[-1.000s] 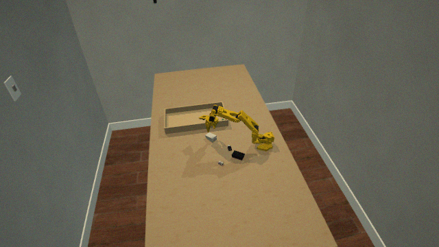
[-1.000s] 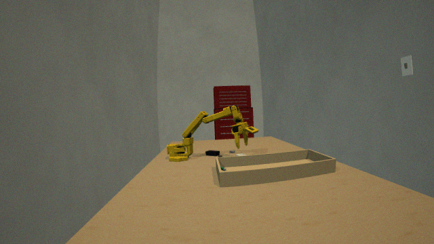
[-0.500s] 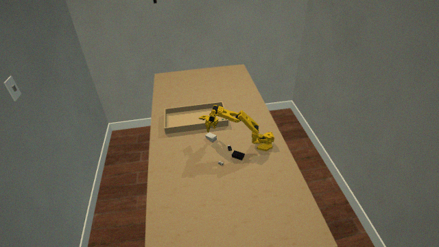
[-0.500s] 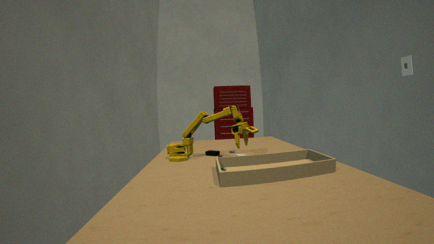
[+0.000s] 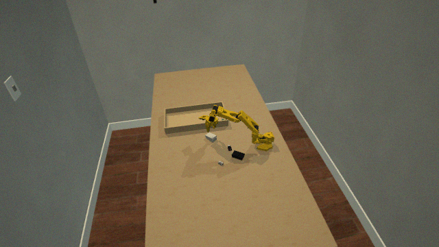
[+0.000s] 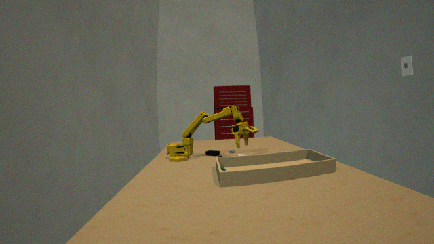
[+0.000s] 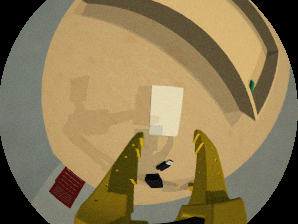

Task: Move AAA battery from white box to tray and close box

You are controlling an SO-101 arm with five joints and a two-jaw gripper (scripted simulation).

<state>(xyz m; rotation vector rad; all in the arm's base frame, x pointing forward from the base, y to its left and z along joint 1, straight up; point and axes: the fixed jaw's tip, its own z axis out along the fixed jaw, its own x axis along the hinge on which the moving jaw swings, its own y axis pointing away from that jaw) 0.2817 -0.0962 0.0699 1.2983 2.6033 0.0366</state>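
The white box (image 5: pixel 210 137) stands on the table just in front of the tray's near wall; from above in the wrist view (image 7: pixel 166 110) it shows a plain white top. My gripper (image 5: pixel 209 126) hangs in the air above it, fingers pointing down, open and empty; it also shows in the exterior view (image 6: pixel 241 144) and the wrist view (image 7: pixel 166 139). The brown tray (image 5: pixel 195 118) lies beyond the box. A small green thing, seemingly the battery (image 6: pixel 222 168), lies in the tray's corner nearest the arm, and shows in the wrist view (image 7: pixel 252 84).
A black box (image 5: pixel 238 155) lies near the arm's base (image 5: pixel 264 140). A small black piece (image 5: pixel 229 147) and a small grey piece (image 5: pixel 221 163) lie on the table near it. A red cabinet (image 6: pixel 233 112) stands behind the table.
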